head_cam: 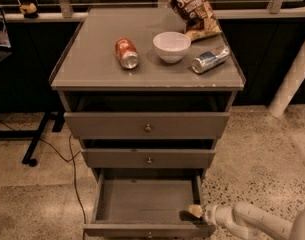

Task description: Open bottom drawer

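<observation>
Shallow grey flat-fronted bottom drawer (142, 201) stands pulled out; pale robot gripper (194, 213) sits at its 4 o'clock inner corner, probably placed to drag the front outward; grip state cannot be told.

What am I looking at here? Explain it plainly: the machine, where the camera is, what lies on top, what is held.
There is only one camera view. It looks down at the front of a grey cabinet; where the camera is mounted is not on record.

The pale jointed arm at the lower right belongs to a mobile robot with one arm. Its tip is the gripper, the part that grasps.

The cabinet has three drawers. The bottom drawer is pulled out and looks empty. The gripper is inside that drawer, at its front right corner. I cannot tell whether it holds anything.

On the cabinet top are a red can on its side, a white bowl, a silver can on its side and, at the back, a snack bag.
</observation>
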